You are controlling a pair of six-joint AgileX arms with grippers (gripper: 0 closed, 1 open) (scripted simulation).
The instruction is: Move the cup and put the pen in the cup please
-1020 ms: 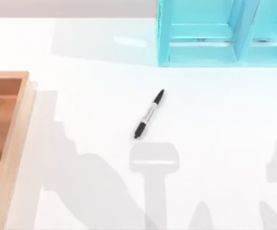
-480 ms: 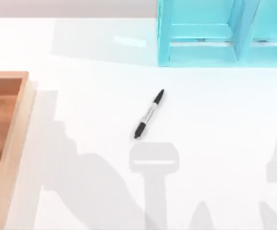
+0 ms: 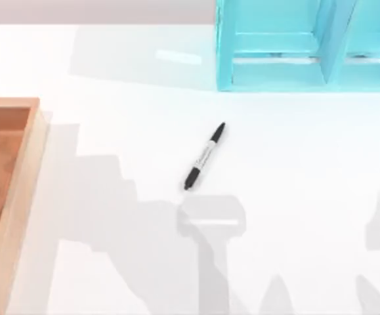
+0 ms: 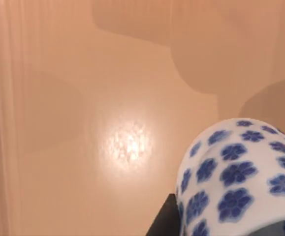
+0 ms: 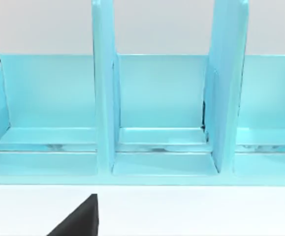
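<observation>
The cup (image 4: 240, 177), white with blue flowers, sits very close in the left wrist view, above the wooden tray's floor (image 4: 108, 98). My left gripper (image 4: 181, 223) is shut on it, and one dark finger (image 4: 164, 223) lies against its side. The pen (image 3: 205, 156), black with a pale label band, lies slantwise on the white table near the middle of the top view, far from both grippers. My right arm is parked facing the blue shelf, and a dark part of its gripper (image 5: 78, 220) sits low in the right wrist view.
The wooden tray (image 3: 25, 164) runs along the table's left edge. A light blue shelf (image 3: 308, 46) with upright dividers (image 5: 104, 98) stands at the back right. Arm shadows fall across the table's front.
The dark bit of my left gripper at the top view's left edge over the tray has gone. The left arm's shadow on the table has changed shape and spread right. The pen has not moved.
</observation>
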